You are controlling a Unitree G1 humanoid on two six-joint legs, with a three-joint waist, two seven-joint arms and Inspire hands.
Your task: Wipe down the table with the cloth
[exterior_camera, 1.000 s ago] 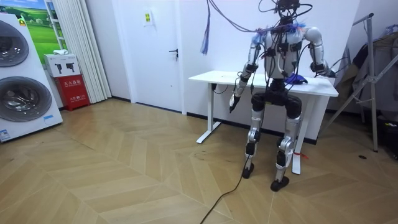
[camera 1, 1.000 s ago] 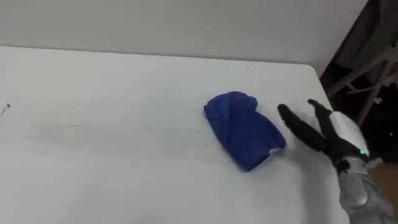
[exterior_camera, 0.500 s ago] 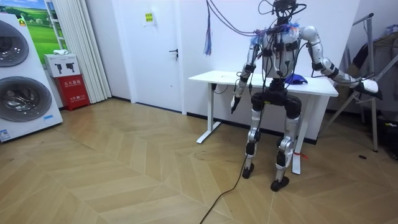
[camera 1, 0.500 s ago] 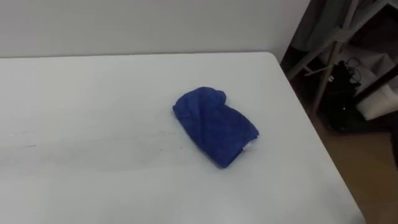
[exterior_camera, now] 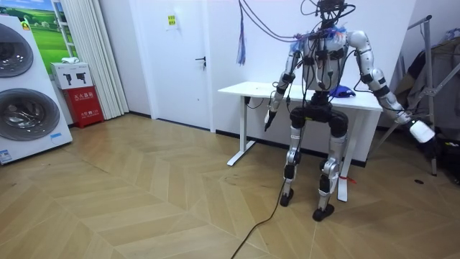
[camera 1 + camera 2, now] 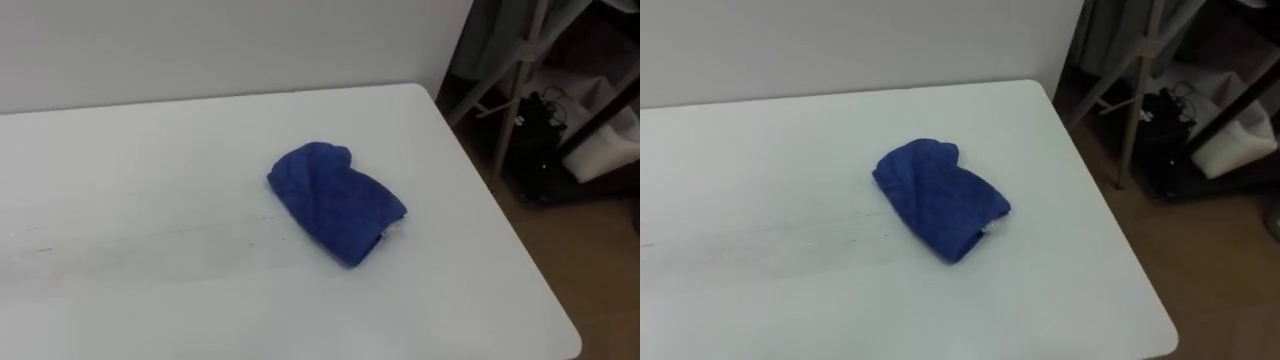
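Left eye view: table [image 6: 120,300] bare nearest; cloth [image 6: 335,200] lies bunched toward its 2 o'clock corner, untouched, so no wiping is under way. Room view: right hand [image 5: 419,131] hangs at the table's 4 o'clock, left hand [image 5: 268,119] at 8; fingers unreadable.

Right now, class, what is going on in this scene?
The robot stands at the table, touching nothing. The cloth lies crumpled on the table near its right end. The right hand is held out low past that end; the left hand hangs by the robot's side. Wiping is not under way.
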